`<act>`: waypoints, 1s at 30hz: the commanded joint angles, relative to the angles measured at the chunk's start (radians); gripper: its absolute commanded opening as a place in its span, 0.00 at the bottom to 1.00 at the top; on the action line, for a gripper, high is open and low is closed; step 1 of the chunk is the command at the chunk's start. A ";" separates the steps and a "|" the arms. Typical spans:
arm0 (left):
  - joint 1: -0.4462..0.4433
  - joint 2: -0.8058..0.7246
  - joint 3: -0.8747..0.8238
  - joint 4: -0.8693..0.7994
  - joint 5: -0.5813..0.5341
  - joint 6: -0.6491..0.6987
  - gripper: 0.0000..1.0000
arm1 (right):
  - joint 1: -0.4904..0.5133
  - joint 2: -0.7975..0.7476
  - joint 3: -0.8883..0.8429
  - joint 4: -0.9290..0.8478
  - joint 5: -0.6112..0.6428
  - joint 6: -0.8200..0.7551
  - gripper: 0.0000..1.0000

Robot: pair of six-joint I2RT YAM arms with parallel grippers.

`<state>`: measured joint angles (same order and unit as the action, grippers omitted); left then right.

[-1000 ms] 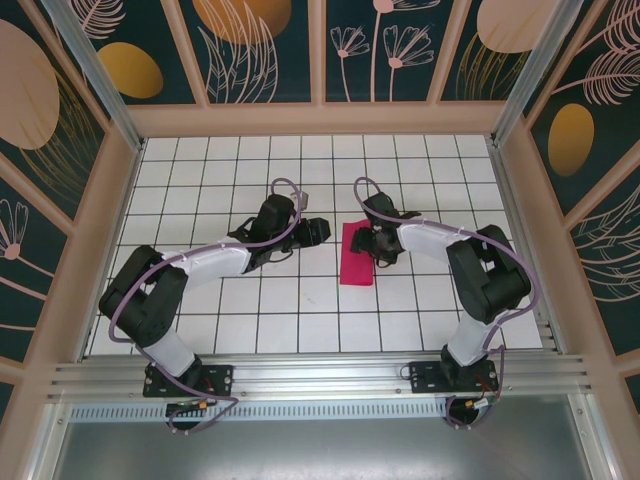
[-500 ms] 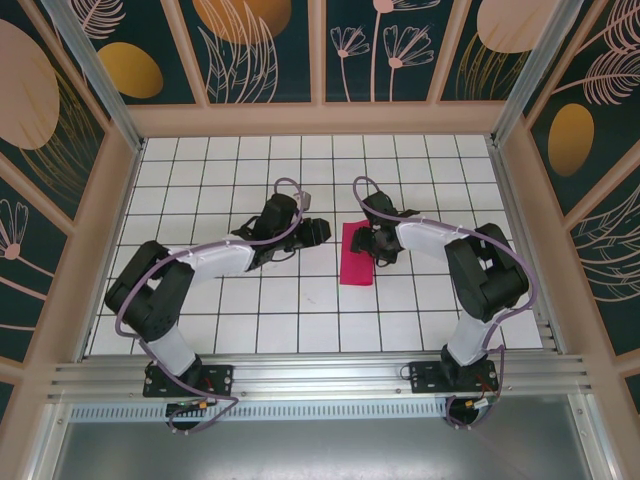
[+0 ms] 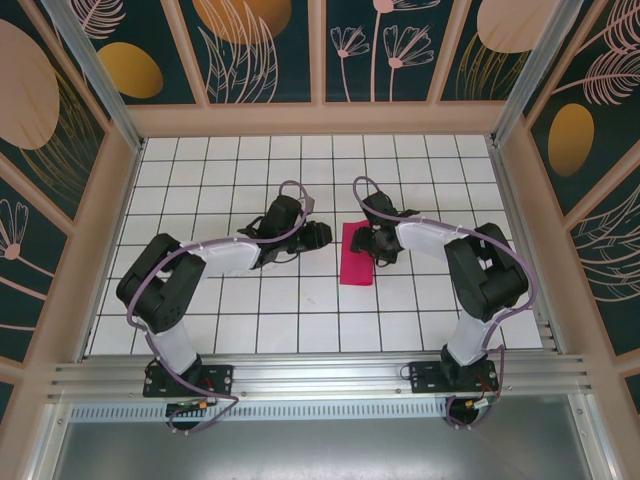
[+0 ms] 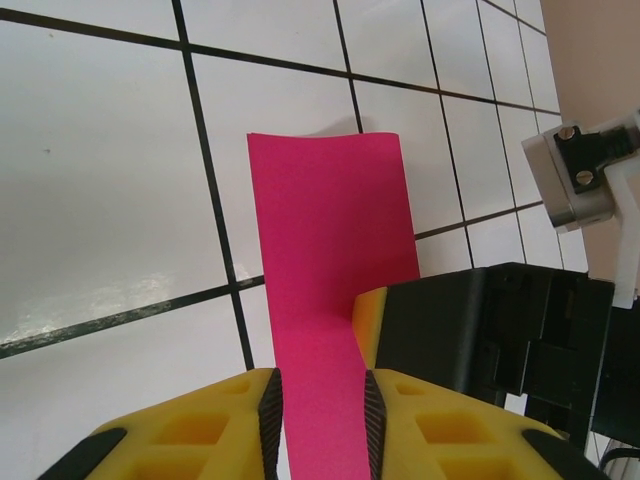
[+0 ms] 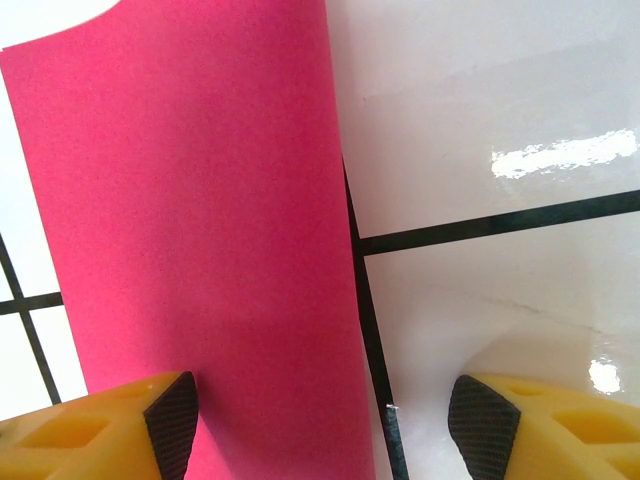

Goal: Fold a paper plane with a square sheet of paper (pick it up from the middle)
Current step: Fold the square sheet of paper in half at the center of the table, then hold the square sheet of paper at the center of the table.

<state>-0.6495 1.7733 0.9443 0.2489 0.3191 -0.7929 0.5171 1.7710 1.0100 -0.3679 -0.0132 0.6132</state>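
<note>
Lying on white tiles (image 3: 200, 300) amid floral walls (image 3: 260, 50), paper (image 3: 357, 262) — right hand (image 5: 320, 415) spread, left hand (image 4: 320, 420) ajar.

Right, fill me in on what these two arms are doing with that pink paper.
Two robot arms are working on a magenta sheet of paper, which lies flat on the tiled table as a narrow rectangle, apparently folded. The right gripper is at its far right edge, fingers wide open, with one finger seemingly on the paper. The left gripper sits just left of it, not holding it. There is no plane shape yet.
</note>
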 commanded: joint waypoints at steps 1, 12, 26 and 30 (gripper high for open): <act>-0.008 0.028 0.056 0.018 0.041 -0.016 0.26 | 0.006 0.106 -0.032 0.080 -0.021 0.011 0.73; -0.038 0.151 0.132 0.021 0.072 -0.071 0.00 | 0.006 0.113 -0.037 0.091 -0.028 0.020 0.74; -0.051 0.248 0.191 -0.004 0.088 -0.107 0.00 | 0.009 0.116 -0.034 0.092 -0.033 0.022 0.74; -0.057 0.268 0.218 -0.044 0.079 -0.095 0.00 | 0.009 0.118 -0.034 0.091 -0.034 0.022 0.74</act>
<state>-0.6975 2.0159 1.1305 0.2363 0.3889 -0.8886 0.5182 1.7767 1.0126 -0.3687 -0.0074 0.6289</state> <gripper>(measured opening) 0.048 0.740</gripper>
